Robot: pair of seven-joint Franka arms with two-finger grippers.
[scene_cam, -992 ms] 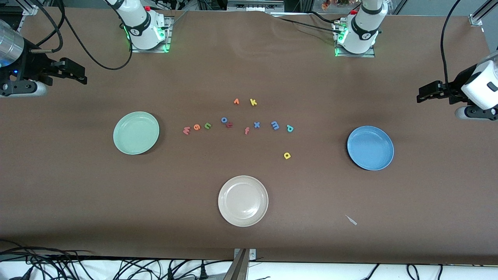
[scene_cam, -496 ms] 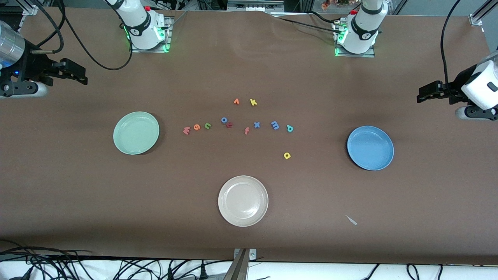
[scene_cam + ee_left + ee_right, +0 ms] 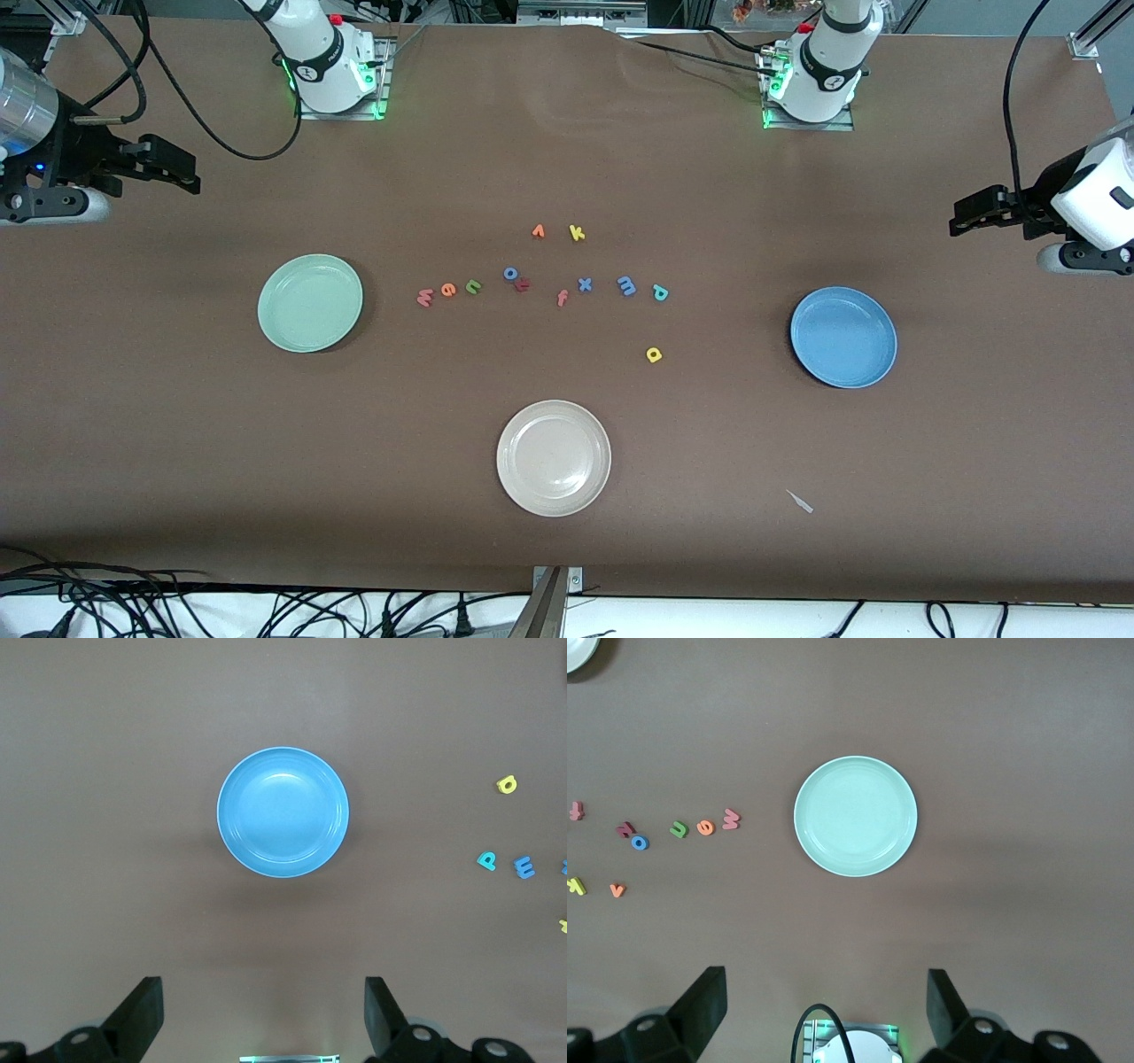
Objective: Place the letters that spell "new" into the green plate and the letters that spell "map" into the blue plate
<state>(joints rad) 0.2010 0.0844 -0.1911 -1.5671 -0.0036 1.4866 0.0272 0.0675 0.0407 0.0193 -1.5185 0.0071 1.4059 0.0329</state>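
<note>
A: Front view. What is recorded on the brown table (image 3: 177, 425)?

B: A round pale mint-green plate (image 3: 310, 303) is seen toward the right arm's end, a round medium-blue plate (image 3: 843, 337) toward the left arm's end, both empty. Between them a row of small foam letters is laid: salmon-pink w (image 3: 424, 298), orange e (image 3: 448, 288), green n (image 3: 473, 285), then blue o (image 3: 511, 273) touching a dark red letter (image 3: 523, 284), pinkish-red f (image 3: 562, 298), blue x (image 3: 585, 284), blue m (image 3: 626, 285), teal p (image 3: 660, 292). The yellow a (image 3: 654, 354) lies apart, nearer the camera than the p. An orange v-shaped letter (image 3: 538, 231) and a yellow k (image 3: 577, 233) lie farther from the camera than the row. A round cream-beige plate (image 3: 554, 457) is nearest the camera.

A: Grippers?

B: The right gripper (image 3: 182, 173) is held over bare table at the right arm's end, the left gripper (image 3: 966, 217) likewise at the left arm's end. Nothing is held.

A: Left wrist view?

B: The left gripper's fingers (image 3: 142, 1014) are spread wide, empty. The blue plate is centred; a, p and m show at the edge.

A: Right wrist view?

B: The right gripper's fingers (image 3: 704, 1001) are spread wide, empty. The green plate is centred, with w, e, n just beside it.
</note>
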